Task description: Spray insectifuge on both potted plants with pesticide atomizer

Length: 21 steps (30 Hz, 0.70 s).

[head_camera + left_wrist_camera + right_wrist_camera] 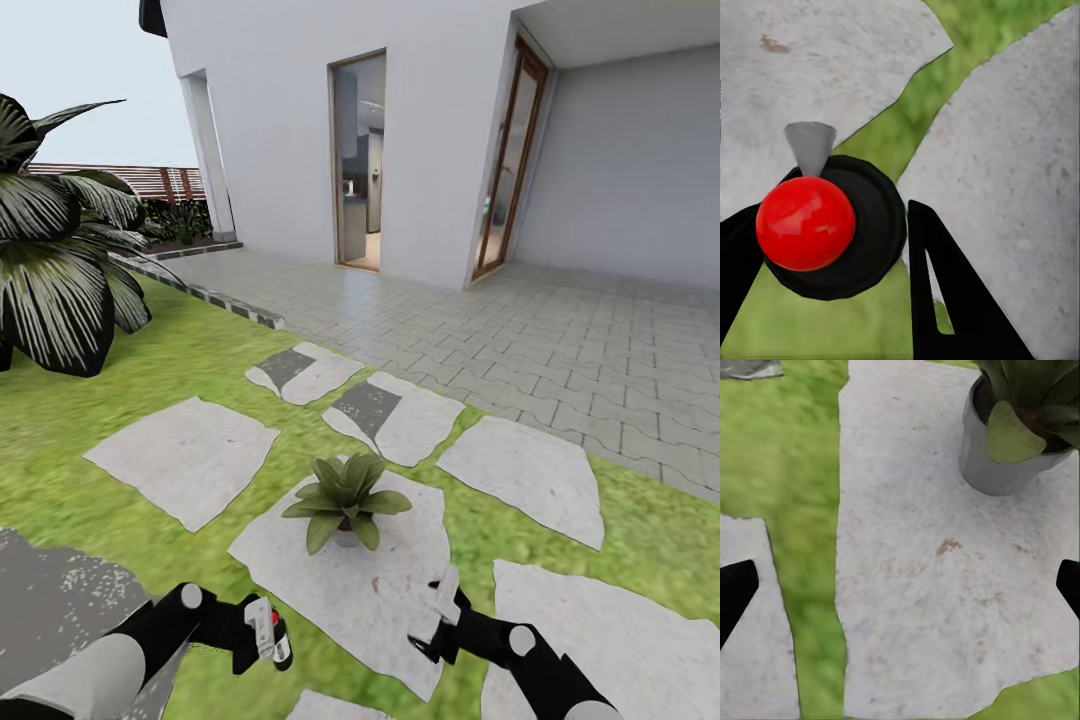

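A small potted plant [345, 497] with broad green leaves stands on a grey stepping stone [370, 590] in the lawn, just ahead of both arms. Its grey pot [1001, 461] and plain green leaves also appear in the right wrist view. My left gripper [262, 640] is low on the left and shut on the pesticide atomizer [268, 628]. In the left wrist view I see the atomizer [832, 225] from above, a dark round body with a red knob and a grey nozzle, held by the left gripper [832, 255]. My right gripper [440, 612] hangs open over the stone, empty, a little short of the pot.
Several stepping stones [185, 455] lie in the grass. A big palm [60, 270] stands at the left. Beyond is a grey paved terrace [560, 330] and a white house with an open doorway [360, 160]. A grey patio [50, 590] edge lies at lower left.
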Available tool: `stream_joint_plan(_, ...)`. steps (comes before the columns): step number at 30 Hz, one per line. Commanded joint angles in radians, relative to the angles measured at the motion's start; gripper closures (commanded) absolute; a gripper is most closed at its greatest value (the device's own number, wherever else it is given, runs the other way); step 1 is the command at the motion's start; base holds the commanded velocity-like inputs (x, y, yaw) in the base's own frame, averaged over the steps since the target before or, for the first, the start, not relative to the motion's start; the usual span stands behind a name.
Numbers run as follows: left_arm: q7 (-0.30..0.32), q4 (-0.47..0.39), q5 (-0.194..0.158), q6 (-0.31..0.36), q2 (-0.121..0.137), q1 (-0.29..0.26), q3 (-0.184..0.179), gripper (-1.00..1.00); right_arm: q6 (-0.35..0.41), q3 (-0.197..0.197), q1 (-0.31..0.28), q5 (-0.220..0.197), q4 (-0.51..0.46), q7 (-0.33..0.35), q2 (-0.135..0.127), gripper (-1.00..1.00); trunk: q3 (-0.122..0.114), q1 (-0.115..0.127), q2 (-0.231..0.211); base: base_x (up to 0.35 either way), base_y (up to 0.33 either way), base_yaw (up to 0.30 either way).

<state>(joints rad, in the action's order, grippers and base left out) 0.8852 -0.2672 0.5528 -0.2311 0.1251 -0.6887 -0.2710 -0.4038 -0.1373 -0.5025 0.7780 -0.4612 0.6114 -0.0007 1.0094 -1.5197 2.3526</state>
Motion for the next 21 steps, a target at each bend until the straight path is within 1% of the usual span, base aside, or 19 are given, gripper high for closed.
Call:
stream_joint_plan(1, 0.008, -0.014, 0.013, 0.005, 0.000, 0.000, 0.004, 1.00, -0.006, -0.008, -0.001, 0.008, -0.001, 0.014, 0.002, -1.00, 0.001, 0.000, 0.000, 0.000, 0.000, 0.000)
stream_joint_plan(5, 0.015, -0.033, 0.011, 0.016, -0.001, 0.001, 0.007, 1.00, -0.006, -0.007, -0.001, 0.007, 0.001, 0.022, 0.007, -1.00, 0.001, 0.000, 0.000, 0.000, 0.000, 0.000)
stream_joint_plan(7, 0.014, -0.036, 0.013, 0.018, -0.018, 0.005, 0.007, 1.00, -0.006, -0.004, -0.001, 0.007, 0.003, 0.028, 0.012, -1.00, 0.001, 0.000, 0.000, 0.000, 0.000, 0.000)
stream_joint_plan(8, 0.014, -0.036, 0.014, 0.018, -0.027, 0.007, 0.007, 1.00, -0.005, 0.003, -0.001, 0.007, 0.003, 0.040, 0.013, -1.00, 0.001, 0.000, 0.000, 0.000, 0.000, 0.000)
stream_joint_plan(10, 0.013, -0.036, 0.014, 0.018, -0.040, 0.008, 0.006, 1.00, -0.004, 0.034, -0.001, 0.006, 0.002, 0.082, 0.022, -1.00, 0.001, 0.000, 0.000, 0.000, 0.000, 0.000)
stream_joint_plan(11, 0.013, -0.036, 0.015, 0.018, -0.045, 0.008, 0.006, 1.00, -0.004, 0.044, -0.001, 0.006, 0.001, 0.094, 0.025, -1.00, 0.001, 0.000, 0.000, 0.000, 0.000, 0.000)
stream_joint_plan(12, 0.013, -0.036, 0.016, 0.018, -0.049, 0.008, 0.006, 1.00, -0.004, 0.051, -0.001, 0.006, 0.000, 0.103, 0.028, 1.00, 0.001, 0.000, 0.000, 0.000, 0.000, 0.000)
stream_joint_plan(14, 0.011, -0.036, 0.016, 0.018, -0.059, 0.008, 0.006, 1.00, -0.004, 0.060, -0.002, 0.006, 0.000, 0.117, 0.034, 1.00, 0.001, 0.000, 0.000, 0.000, 0.000, 0.000)
stream_joint_plan(17, 0.009, -0.036, 0.016, 0.018, -0.074, 0.008, 0.006, 1.00, -0.004, 0.064, -0.002, 0.006, 0.000, 0.137, 0.038, 1.00, 0.001, 0.000, 0.000, 0.000, 0.000, 0.000)
stream_joint_plan(21, 0.009, -0.036, 0.016, 0.017, -0.091, 0.009, 0.006, 1.00, -0.004, 0.065, -0.002, 0.006, -0.002, 0.174, 0.054, 1.00, 0.001, 0.000, 0.000, 0.000, 0.000, 0.000)
